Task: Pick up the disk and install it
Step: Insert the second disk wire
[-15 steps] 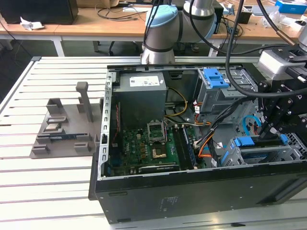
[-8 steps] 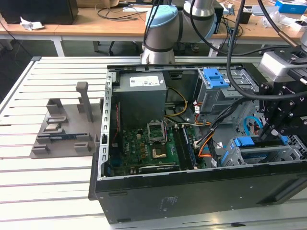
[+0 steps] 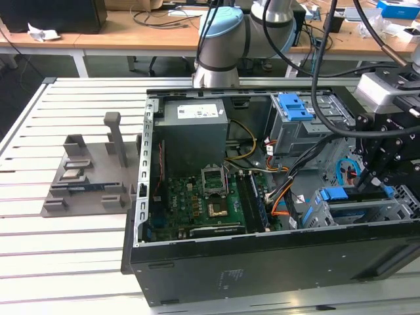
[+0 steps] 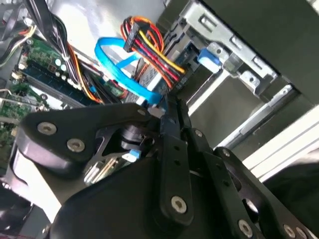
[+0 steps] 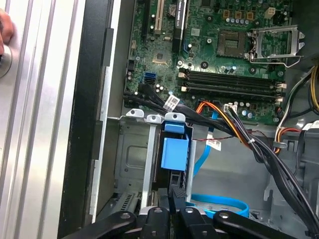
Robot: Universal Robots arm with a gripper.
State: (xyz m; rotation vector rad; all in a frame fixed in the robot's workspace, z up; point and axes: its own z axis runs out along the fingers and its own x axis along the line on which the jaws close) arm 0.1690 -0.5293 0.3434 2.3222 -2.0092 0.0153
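One open computer case (image 3: 262, 262) lies on the slatted table (image 3: 65, 262), motherboard (image 3: 203, 203) exposed. Black hand (image 3: 374, 174) is down at the drive cage (image 3: 367, 213) on the exterior view's right. Disk (image 5: 174, 149), blue rails up, stands edgewise in a cage slot in the first wrist view, the hand's fingers (image 5: 178, 196) closed on its edge. Blue ribbon cable (image 4: 119, 67) and orange-red wire bundle (image 4: 149, 45) crowd close beside. Grey power-supply box (image 3: 193, 134) sits well apart.
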